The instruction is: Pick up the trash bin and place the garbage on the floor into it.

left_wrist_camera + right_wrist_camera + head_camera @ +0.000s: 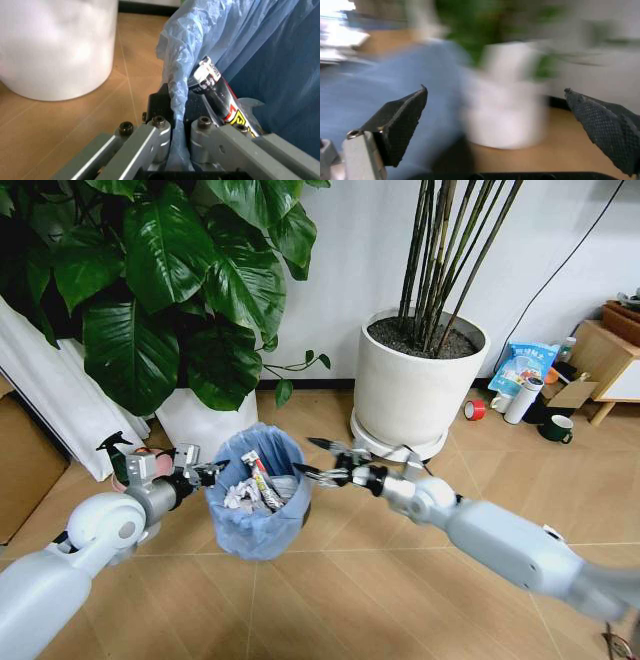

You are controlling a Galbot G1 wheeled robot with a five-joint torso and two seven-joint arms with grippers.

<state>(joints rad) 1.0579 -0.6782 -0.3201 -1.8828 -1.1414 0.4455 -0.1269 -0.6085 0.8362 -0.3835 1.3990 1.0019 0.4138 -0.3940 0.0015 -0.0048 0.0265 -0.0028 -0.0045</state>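
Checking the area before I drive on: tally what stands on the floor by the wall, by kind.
White plant pots: 2
Red tape roll: 1
Dark green mug: 1
White tube-like container: 1
Blue-white packet: 1
Total: 6

Even, bright daylight fills the room, shadows stay soft, and the right wrist view is smeared by motion blur, its white pot [507,108] indistinct.

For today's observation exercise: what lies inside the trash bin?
Inside the trash bin: crumpled white paper and a printed tube-like wrapper. Anything beneath them is hidden by the blue bag.
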